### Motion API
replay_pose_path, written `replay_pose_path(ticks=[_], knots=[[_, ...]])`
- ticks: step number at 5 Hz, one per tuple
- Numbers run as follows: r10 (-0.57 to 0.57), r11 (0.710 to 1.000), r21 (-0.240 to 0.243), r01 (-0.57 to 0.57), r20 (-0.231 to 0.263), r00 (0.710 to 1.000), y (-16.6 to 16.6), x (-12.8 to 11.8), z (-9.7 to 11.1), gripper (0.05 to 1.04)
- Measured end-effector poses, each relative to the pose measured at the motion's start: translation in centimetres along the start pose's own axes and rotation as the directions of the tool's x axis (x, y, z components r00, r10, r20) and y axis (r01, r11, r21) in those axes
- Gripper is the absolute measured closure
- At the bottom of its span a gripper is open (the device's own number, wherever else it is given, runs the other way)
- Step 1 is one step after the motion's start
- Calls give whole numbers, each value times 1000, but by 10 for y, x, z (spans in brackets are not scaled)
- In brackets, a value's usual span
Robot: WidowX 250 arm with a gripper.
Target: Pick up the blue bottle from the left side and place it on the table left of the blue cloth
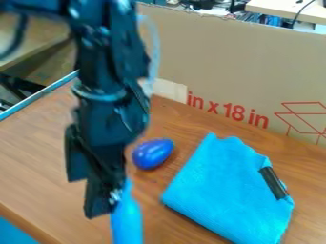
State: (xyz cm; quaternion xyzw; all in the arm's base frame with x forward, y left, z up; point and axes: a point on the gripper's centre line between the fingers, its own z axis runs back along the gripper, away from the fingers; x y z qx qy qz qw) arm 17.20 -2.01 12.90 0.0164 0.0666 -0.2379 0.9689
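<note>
End effector beside a slim light-blue object, above the bench.
The end effector (98, 194) hangs at the upper end of the light-blue object (128, 219); whether it grips it, I cannot tell. The object looks light and smooth, best pinched mid-length. Outward on the bench (47, 164): a blue egg-shaped piece (153, 153), probably slippery, then a soft, folded cloth (219, 190).

Cardboard (248, 66) blocks the rear; a slim gap parts egg (153, 154) and cloth (219, 183).

From my remote seat, I see rough, matt cloth (219, 190) right, a smooth, glossy blue ovoid (153, 153), wood-grain tabletop (38, 157), and matt cardboard (235, 62) far.
</note>
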Motion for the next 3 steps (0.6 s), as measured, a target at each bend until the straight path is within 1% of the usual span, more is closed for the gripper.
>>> replay_pose_path(ticks=[1,2,3], knots=[[145,989,-33,-142,110,983,30,-22,36,80],[352,936,-46,-349,161,922,80,-31,60,81],[425,905,-25,-426,141,894,115,-18,52,81]])
